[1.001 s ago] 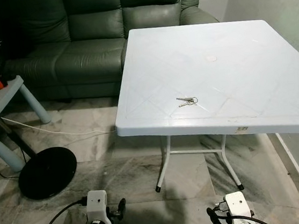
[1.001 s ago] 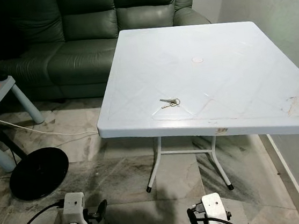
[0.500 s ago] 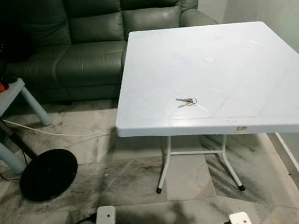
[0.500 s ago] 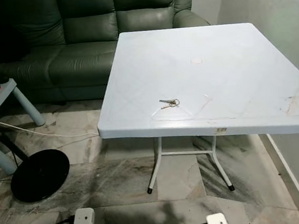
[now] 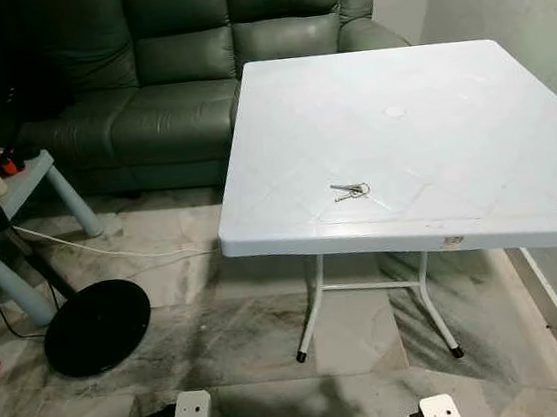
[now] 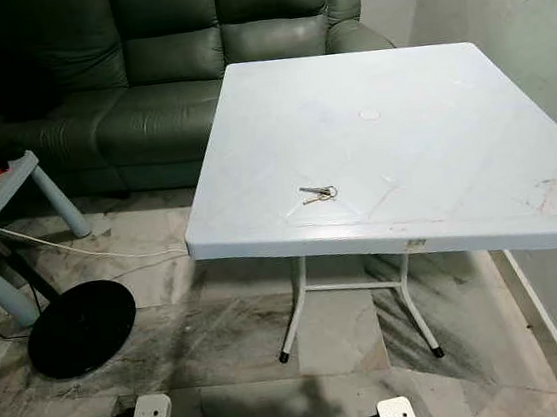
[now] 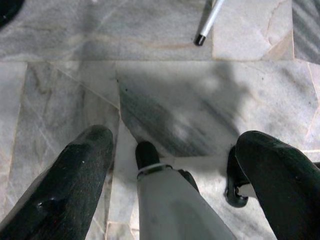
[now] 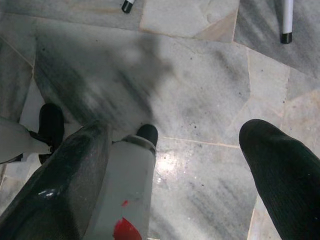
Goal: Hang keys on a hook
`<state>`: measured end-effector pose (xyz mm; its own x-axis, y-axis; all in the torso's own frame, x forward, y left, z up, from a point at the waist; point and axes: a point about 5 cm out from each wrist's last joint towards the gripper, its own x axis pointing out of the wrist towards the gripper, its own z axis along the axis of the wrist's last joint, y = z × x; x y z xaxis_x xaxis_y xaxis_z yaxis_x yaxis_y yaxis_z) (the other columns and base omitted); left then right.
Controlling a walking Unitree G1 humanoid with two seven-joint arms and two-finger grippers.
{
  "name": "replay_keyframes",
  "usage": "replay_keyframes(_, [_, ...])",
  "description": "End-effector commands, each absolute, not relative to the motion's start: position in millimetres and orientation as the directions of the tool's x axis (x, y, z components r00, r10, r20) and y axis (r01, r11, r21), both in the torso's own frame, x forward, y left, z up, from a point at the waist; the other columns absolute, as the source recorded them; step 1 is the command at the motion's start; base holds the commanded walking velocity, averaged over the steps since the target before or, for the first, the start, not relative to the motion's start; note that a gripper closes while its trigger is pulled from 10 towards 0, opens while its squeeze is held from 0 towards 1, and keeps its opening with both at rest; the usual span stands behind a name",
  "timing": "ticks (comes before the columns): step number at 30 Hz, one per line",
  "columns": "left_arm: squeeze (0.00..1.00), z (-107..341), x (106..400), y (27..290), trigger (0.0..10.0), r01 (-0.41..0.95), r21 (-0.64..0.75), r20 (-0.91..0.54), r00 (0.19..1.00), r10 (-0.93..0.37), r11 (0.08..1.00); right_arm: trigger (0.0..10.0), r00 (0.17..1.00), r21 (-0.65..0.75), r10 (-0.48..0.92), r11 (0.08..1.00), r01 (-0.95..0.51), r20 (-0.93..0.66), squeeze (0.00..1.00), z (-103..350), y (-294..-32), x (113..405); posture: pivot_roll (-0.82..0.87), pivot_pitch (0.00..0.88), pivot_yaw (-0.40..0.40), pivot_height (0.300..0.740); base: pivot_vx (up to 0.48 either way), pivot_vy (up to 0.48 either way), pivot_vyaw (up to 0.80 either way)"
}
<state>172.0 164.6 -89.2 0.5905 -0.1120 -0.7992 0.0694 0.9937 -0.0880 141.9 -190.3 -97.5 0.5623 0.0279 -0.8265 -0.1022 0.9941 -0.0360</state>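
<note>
On white table (image 5: 447, 99), 12 o'clock: keys (image 5: 350, 191) near front edge. Left gripper (image 7: 170, 165), right gripper (image 8: 175, 155) spread, empty, low. Advise: step closer, pinch ring.

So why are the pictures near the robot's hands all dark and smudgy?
In the left wrist view a soft shadow darkens the marble floor; in the right wrist view the close black fingers look blurry; in the left eye view the keys and table look bright and sharp.

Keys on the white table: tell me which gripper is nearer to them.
Right, narrowly. The keys lie near the table's front edge; both grippers hang low over the floor, the right gripper short of the table, the left gripper farther aside.
</note>
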Motion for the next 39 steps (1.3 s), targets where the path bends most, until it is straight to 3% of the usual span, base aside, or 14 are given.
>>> replay_keyframes(1, [0.0, -90.0, 170.1, 167.3, 10.0, 0.052, -0.094, -0.804, 0.586, -0.106, 0.994, 10.0, 0.563, -0.041, 0.019, 0.995, -0.093, -0.827, 0.0, -97.3, -191.1, 142.8, -0.04, 0.0, 0.017, 0.74, 0.0, 0.0, 0.0])
replay_keyframes(5, [0.0, -89.8, 170.4, 166.9, 10.0, 0.068, -0.096, -0.804, 0.583, -0.117, 0.993, 10.0, 0.563, -0.041, 0.022, 0.994, -0.1, -0.826, 0.0, -96.9, -191.2, 143.6, -0.04, 0.0, 0.015, 0.74, 0.0, 0.0, 0.0])
replay_keyframes(16, [0.0, -90.0, 167.7, 160.1, 10.0, 0.271, -0.086, -0.806, 0.546, -0.226, 0.959, 10.0, 0.586, -0.062, 0.019, 0.991, -0.117, -0.81, 0.0, -91.8, -198.1, 154.1, -0.06, 0.0, 0.012, 0.74, 0.0, 0.0, 0.0])
replay_keyframes(23, [0.0, -82.3, 184.1, 166.0, 10.0, 0.105, -0.136, -0.762, 0.624, -0.172, 0.985, 10.0, 0.607, -0.058, 0.076, 0.979, -0.197, -0.791, 0.0, -84.9, -198.3, 169.0, -0.05, 0.002, 0.006, 0.74, 0.0, 0.0, 0.0])
replay_keyframes(27, [0.0, -77.6, 192.8, 160.1, 10.0, 0.177, -0.132, -0.741, 0.636, -0.216, 0.975, 10.0, 0.562, -0.011, 0.188, 0.943, -0.333, -0.806, 0.0, -81.8, -195.8, 175.5, -0.03, 0.008, -0.011, 0.74, 0.0, 0.0, 0.0])
replay_keyframes(31, [0.0, -74.7, 198.3, 161.8, 10.0, 0.18, -0.123, -0.734, 0.645, -0.212, 0.976, 10.0, 0.454, 0.064, 0.32, 0.867, -0.494, -0.832, 0.0, -81.4, -191.4, 173.7, -0.04, 0.012, -0.014, 0.74, 0.0, 0.0, 0.0])
replay_keyframes(33, [0.0, -73.7, 200.2, 162.0, 10.0, 0.175, -0.126, -0.729, 0.652, -0.21, 0.977, 10.0, 0.459, 0.035, 0.292, 0.871, -0.49, -0.839, 0.0, -80.9, -195.0, 175.0, -0.04, 0.017, -0.01, 0.74, 0.0, 0.0, 0.0])
replay_keyframes(37, [0.0, -72.4, 202.4, 163.9, 10.0, 0.138, -0.134, -0.721, 0.666, -0.192, 0.981, 10.0, 0.555, -0.02, 0.184, 0.94, -0.341, -0.811, 0.0, -77.1, -201.8, 184.8, -0.05, 0.016, -0.002, 0.74, 0.0, 0.0, 0.0])
replay_keyframes(39, [0.0, -71.3, 204.2, 169.4, 10.0, 0.067, -0.143, -0.713, 0.685, -0.15, 0.987, 10.0, 0.63, 0.003, 0.1, 0.988, -0.153, -0.77, 0.0, -74.0, -203.8, 191.6, -0.06, 0.014, 0.009, 0.74, 0.0, 0.0, 0.0])
